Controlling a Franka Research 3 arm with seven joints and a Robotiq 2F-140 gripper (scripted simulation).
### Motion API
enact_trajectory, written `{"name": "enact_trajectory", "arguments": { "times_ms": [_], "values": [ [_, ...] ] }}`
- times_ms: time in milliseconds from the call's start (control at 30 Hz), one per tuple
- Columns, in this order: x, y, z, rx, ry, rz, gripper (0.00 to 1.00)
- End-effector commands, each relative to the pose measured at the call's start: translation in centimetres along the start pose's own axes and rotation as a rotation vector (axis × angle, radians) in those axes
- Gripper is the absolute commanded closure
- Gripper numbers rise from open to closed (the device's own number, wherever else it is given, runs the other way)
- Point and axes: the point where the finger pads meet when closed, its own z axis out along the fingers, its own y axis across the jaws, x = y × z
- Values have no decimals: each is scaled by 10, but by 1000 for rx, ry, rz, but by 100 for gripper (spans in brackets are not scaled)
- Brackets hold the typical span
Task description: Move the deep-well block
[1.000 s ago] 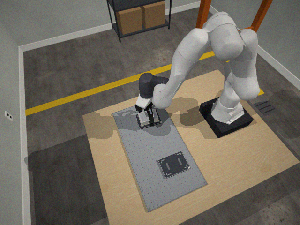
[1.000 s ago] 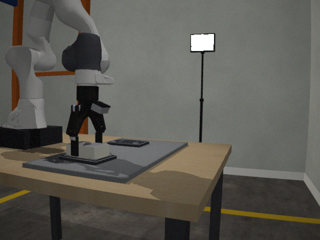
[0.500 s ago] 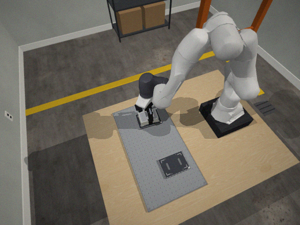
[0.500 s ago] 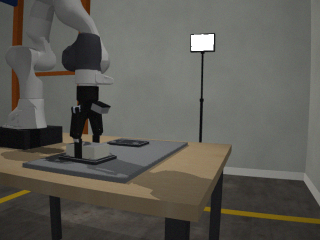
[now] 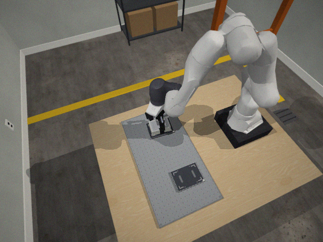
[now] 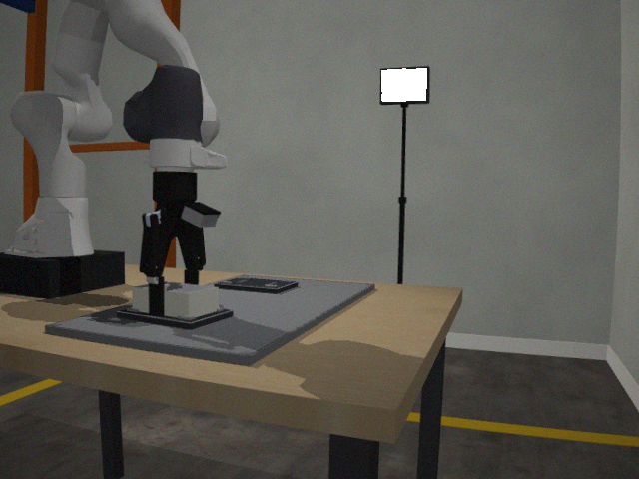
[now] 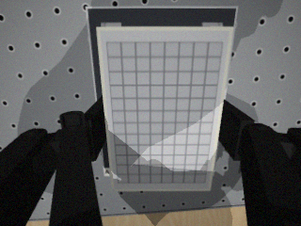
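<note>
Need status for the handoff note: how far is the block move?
Done: the gripper is down over N1, with a finger at each long side of the block.
In hand: the grasp. The fingers look to be against the block, but a firm grip isn't evident; the block sits flat in N1.
Left: lift, carry to N2, which holds nothing, and seat with A1 matched.
</note>
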Motion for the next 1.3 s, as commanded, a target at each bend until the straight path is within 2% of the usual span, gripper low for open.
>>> {"name": "enact_trajectory", "arguments": {
  "times_ms": [0,633,1267],
  "values": [
    [2,0,-1,-1,5,-4,39],
    [2,0,-1,-1,5,-4,40],
    [2,0,-29,-1,5,-4,40]
  ]
}}
